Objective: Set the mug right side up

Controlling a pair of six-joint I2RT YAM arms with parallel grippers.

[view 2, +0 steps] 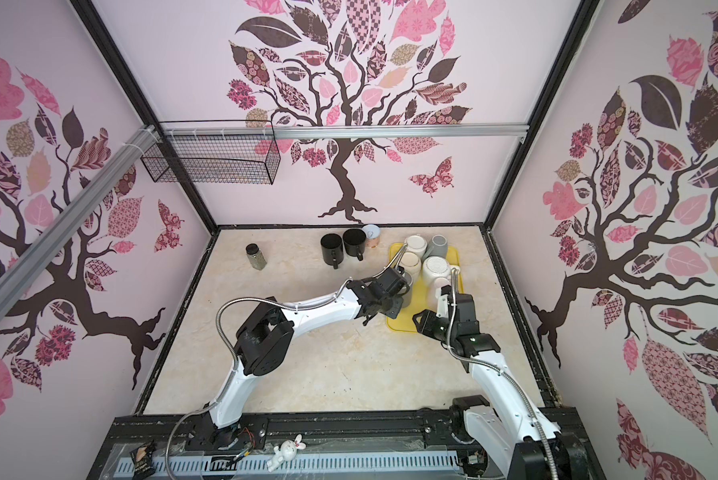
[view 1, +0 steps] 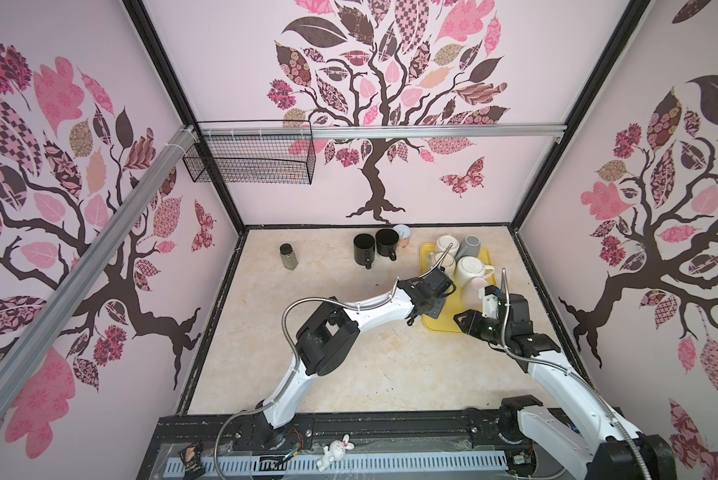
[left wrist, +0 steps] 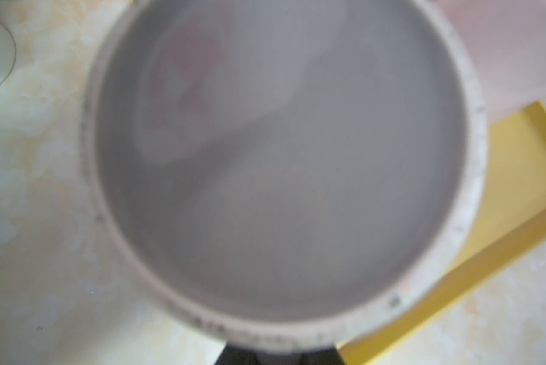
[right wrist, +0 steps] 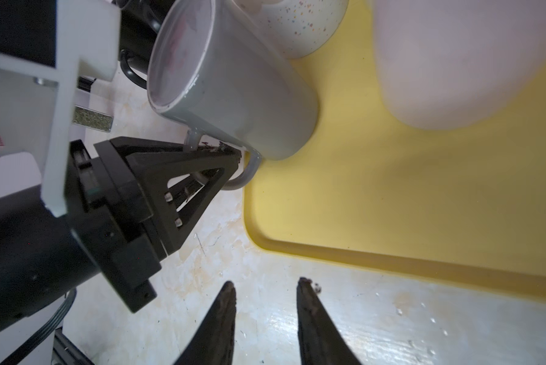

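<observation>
A grey mug (right wrist: 233, 94) leans tilted at the near left corner of the yellow tray (right wrist: 391, 196), its rim on the tray and its base raised. In the left wrist view the base (left wrist: 281, 164) fills the picture, blurred. In a top view only a sliver of the mug (view 2: 408, 291) shows beside the arm. My left gripper (right wrist: 235, 153) is shut on the mug's handle (right wrist: 246, 177). My right gripper (right wrist: 267, 282) is open and holds nothing. It hovers over the near right part of the tray, in a top view (view 1: 463, 322).
Several more mugs crowd the tray: a speckled white one (view 1: 469, 270), a pale pink one (right wrist: 455, 63), cream ones (view 1: 446, 245) and another grey one (view 1: 472, 247). Two black mugs (view 1: 374, 247), a small tin (view 1: 402, 237) and a spice jar (view 1: 287, 256) stand at the back.
</observation>
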